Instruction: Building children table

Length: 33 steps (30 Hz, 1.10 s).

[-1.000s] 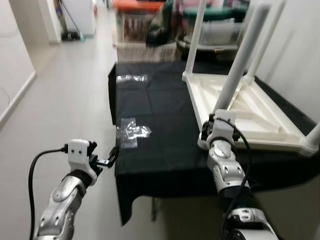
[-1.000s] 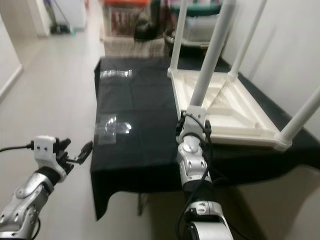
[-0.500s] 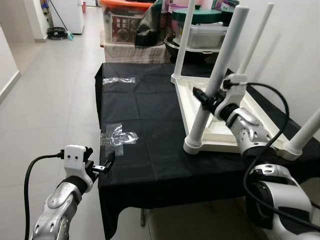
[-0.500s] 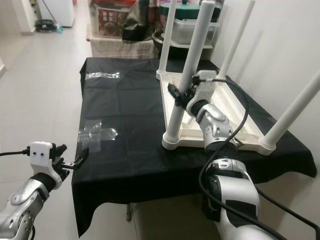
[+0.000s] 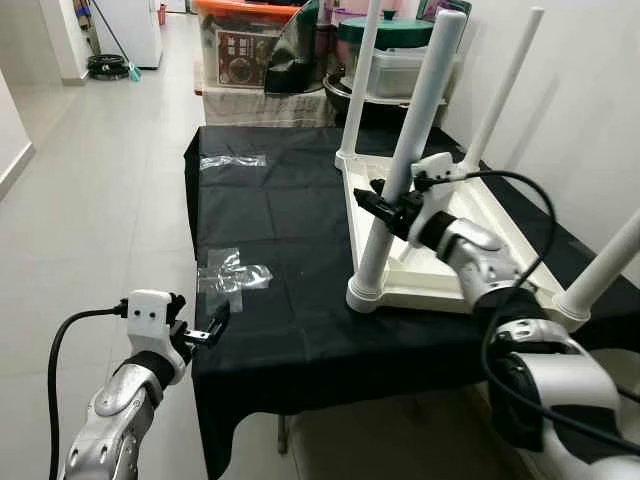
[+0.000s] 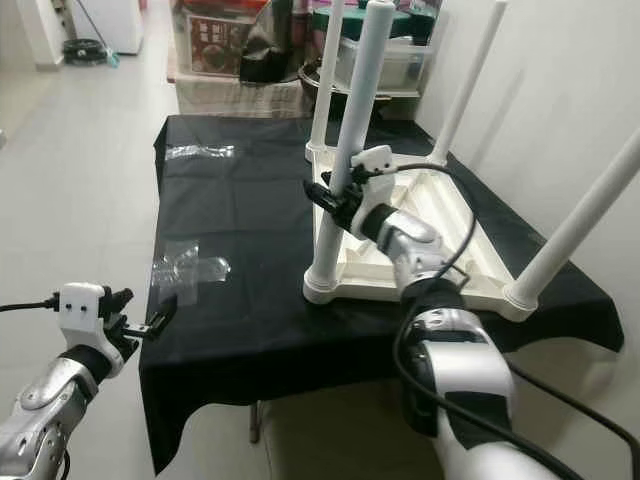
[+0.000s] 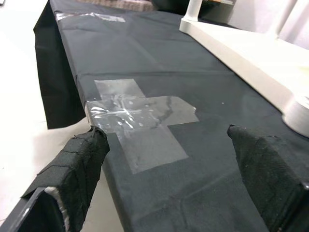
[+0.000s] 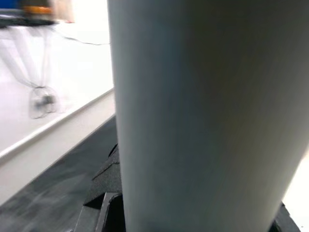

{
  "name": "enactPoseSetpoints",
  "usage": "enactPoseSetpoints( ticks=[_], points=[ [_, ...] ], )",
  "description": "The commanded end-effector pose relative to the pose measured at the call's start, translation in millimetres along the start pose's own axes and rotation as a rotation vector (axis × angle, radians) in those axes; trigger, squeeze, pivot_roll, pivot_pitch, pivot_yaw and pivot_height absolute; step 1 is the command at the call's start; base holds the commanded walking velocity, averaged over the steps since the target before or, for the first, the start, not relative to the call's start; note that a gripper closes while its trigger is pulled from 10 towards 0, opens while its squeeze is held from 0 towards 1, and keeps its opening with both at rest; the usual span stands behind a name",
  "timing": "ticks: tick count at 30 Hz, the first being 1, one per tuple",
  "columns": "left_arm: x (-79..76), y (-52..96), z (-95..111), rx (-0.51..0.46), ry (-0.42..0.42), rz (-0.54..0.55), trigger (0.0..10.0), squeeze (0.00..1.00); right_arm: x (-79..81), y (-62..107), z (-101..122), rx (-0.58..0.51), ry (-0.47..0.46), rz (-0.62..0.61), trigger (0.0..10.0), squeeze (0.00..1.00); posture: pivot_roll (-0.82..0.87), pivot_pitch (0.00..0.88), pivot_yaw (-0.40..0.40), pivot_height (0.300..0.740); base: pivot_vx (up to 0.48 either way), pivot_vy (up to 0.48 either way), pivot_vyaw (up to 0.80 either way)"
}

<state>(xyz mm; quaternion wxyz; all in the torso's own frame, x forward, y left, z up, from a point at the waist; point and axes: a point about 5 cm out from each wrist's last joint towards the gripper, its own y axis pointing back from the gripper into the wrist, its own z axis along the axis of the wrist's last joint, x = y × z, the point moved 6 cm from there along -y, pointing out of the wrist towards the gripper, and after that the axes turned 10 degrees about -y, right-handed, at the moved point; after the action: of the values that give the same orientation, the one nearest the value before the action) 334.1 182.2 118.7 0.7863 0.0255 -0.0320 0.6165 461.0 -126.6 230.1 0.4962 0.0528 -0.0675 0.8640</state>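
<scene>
The white children's table (image 5: 455,235) lies upside down on a black cloth (image 5: 290,250), its legs pointing up, at about one o'clock from the robot. The right gripper (image 5: 385,208) is at the near-left leg (image 5: 405,150), fingers closed around it partway up, the post close against the wrist camera. The left gripper (image 5: 215,325) hovers at eleven o'clock by the cloth's near corner, fingers apart, just short of a cross of clear tape (image 7: 140,121). If the grip is off-centre, a push or twist could tilt the leg in its socket, or slide the whole top toward the edge, since nothing steadies it.
</scene>
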Motion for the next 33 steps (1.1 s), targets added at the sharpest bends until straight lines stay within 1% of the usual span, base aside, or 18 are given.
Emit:
enactPoseSetpoints(
  ticks=[1, 2, 4, 7, 8, 10, 11, 12, 13, 15, 16, 18, 22, 24, 26, 30, 31, 33],
  points=[
    [0.3, 2.1, -5, 0.01, -0.004, 0.005, 10.0, 0.0, -66.3, 24.7, -16, 0.033, 0.083, -0.573, 0.0, 0.0, 0.08, 0.0, -0.126, 0.74, 0.0, 0.0, 0.0],
    [0.3, 2.1, -5, 0.01, -0.004, 0.005, 10.0, 0.0, -66.3, 24.7, -16, 0.033, 0.083, -0.573, 0.0, 0.0, 0.08, 0.0, -0.126, 0.74, 0.0, 0.0, 0.0],
    [-0.6, 2.1, -5, 0.01, -0.001, 0.004, 10.0, 0.0, -89.0, 51.1, -28, 0.019, 0.081, -0.863, 0.0, 0.0, 0.08, 0.0, -0.126, 0.74, 0.0, 0.0, 0.0],
    [-1.7, 2.1, -5, 0.011, 0.0, 0.001, 10.0, 0.0, -83.1, 57.0, -38, 0.004, 0.073, -0.93, 0.0, 0.0, 0.08, 0.0, -0.12, 0.74, 0.0, 0.0, 0.0],
    [-2.9, 2.4, -6, 0.012, 0.002, -0.004, 10.0, 0.0, -64.1, 56.6, -49, -0.012, 0.042, -0.936, 3.7, 0.0, 0.08, 0.0, -0.111, 0.74, 0.0, 0.0, 0.0],
    [-3.0, 2.5, -6, 0.014, 0.002, -0.005, 10.0, 0.0, -55.1, 52.8, -51, -0.013, 0.026, -0.908, 3.7, 0.0, 0.08, 0.0, -0.111, 0.74, 0.0, 0.0, 0.0],
    [-3.2, 2.2, -6, 0.016, 0.0, -0.01, 10.0, 0.0, -40.1, 41.5, -42, -0.054, 0.013, -0.818, 10.0, 0.0, 0.07, 0.0, -0.103, 0.74, 0.0, 0.0, 0.0],
    [-3.4, 1.6, -6, 0.017, -0.002, -0.015, 10.0, 0.0, -29.9, 32.9, -30, -0.099, -0.006, -0.746, 10.0, 0.07, 0.06, 0.0, -0.1, 0.74, 0.0, 0.0, 0.0],
    [-3.3, 0.7, -6, 0.017, -0.004, -0.018, 10.0, 0.0, -24.8, 26.5, -17, -0.134, -0.009, -0.688, 10.0, 1.0, 0.06, 0.0, -0.101, 0.74, 0.0, 0.0, 0.0],
    [-2.7, -0.4, -5, 0.016, -0.005, -0.019, 10.0, 0.0, -23.3, 20.4, -3, -0.149, 0.0, -0.634, 10.0, 1.0, 0.06, 0.0, -0.103, 0.74, 0.0, 0.0, 0.0],
    [-2.2, -1.2, -5, 0.013, -0.005, -0.018, 10.0, 0.0, -26.2, 15.8, 15, -0.175, 0.023, -0.595, 10.0, 0.0, 0.06, 0.0, -0.105, 0.74, 0.0, 0.0, 0.0],
    [-1.8, -1.6, -4, 0.011, -0.004, -0.017, 10.0, 0.0, -27.4, 12.5, 31, -0.198, 0.043, -0.565, 10.0, 0.0, 0.06, 0.0, -0.105, 0.74, 0.0, 0.0, 0.0],
    [-4.2, -1.8, -5, 0.009, 0.0, -0.017, 10.0, 0.0, -8.9, 0.9, 56, -0.203, 0.01, -0.231, 10.0, 0.0, 0.05, 0.0, -0.109, 0.74, 0.0, 0.0, 0.0],
    [-4.2, -1.8, -5, 0.009, 0.0, -0.017, 10.0, 0.0, -8.9, 0.9, 56, -0.203, 0.01, -0.231, 10.0, 0.0, 0.05, 0.0, -0.109, 0.74, 0.0, 0.0, 0.0],
    [-5.5, -2.0, -6, 0.009, 0.003, -0.018, 10.0, 0.0, 6.9, 3.3, 43, -0.12, 0.065, 0.009, 10.0, 0.0, 0.06, 0.0, -0.115, 0.74, 0.0, 0.0, 0.0],
    [-4.3, -2.4, -5, 0.007, 0.003, -0.013, 10.0, 0.0, 20.9, 7.0, 11, 0.02, 0.125, 0.191, 10.0, 0.0, 0.07, 0.0, -0.125, 0.74, 0.0, 0.0, 0.0],
    [-3.8, -2.4, -5, 0.006, 0.002, -0.011, 10.0, 0.0, 24.9, 7.6, -6, 0.08, 0.133, 0.227, 4.5, 0.0, 0.07, 0.0, -0.127, 0.74, 0.0, 0.0, 0.0],
    [-3.6, -2.2, -5, 0.005, 0.001, -0.01, 10.0, 0.0, 27.0, 7.9, -17, 0.115, 0.135, 0.241, 3.4, 0.0, 0.08, 0.0, -0.129, 0.74, 0.0, 0.0, 0.0]
  ],
)
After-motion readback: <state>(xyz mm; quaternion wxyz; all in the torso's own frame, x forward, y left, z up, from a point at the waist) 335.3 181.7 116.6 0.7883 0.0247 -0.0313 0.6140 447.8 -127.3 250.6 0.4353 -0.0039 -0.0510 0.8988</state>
